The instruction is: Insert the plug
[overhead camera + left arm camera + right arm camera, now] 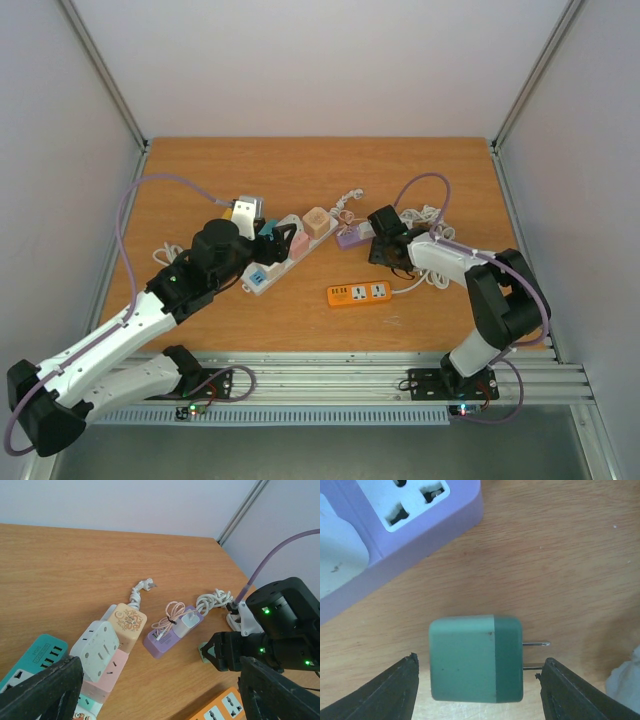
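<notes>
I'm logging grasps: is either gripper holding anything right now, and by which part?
Nothing is held. The right gripper stands open around the green plug without touching it; the left gripper is open and empty.

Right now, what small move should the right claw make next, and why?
Probably close the right gripper on the green plug. It lies flat on the table between the open fingers, which do not touch it, and its prongs point away from the free socket on the purple power strip, so it needs gripping before it can be turned and inserted.
</notes>
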Robot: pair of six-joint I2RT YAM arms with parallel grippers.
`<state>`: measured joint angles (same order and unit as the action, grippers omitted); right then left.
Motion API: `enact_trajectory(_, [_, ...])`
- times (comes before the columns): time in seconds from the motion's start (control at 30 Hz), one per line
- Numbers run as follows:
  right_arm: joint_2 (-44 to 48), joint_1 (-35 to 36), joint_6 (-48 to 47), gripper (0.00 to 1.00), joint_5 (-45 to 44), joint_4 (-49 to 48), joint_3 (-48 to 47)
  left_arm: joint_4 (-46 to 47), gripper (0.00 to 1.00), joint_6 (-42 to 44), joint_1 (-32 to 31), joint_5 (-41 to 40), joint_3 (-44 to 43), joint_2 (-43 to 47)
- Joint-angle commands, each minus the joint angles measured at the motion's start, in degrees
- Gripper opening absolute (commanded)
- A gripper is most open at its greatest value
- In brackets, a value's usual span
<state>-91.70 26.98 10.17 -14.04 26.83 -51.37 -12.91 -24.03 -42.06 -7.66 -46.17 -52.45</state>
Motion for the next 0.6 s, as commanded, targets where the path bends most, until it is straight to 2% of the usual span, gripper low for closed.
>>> enact_trajectory(0.0, [-1.7,-0.1,1.2,0.64,-0.7,-1.4,-0.4,1.7,0.85,-0.8,0.3,0.3,0.5,0.7])
enact_trajectory(0.37, [-3.9,-0.3,0.2,0.46,-0.1,-2.9,-0.5,2.2,0.85,-0.8,0.4,0.6,0.4,0.3])
enact_trajectory(0.57, [2.5,-0.4,-0.4,0.41,2.7,-6.3,2.1,2.2,0.86,-0.5,0.3,0.9,0.4,0.2])
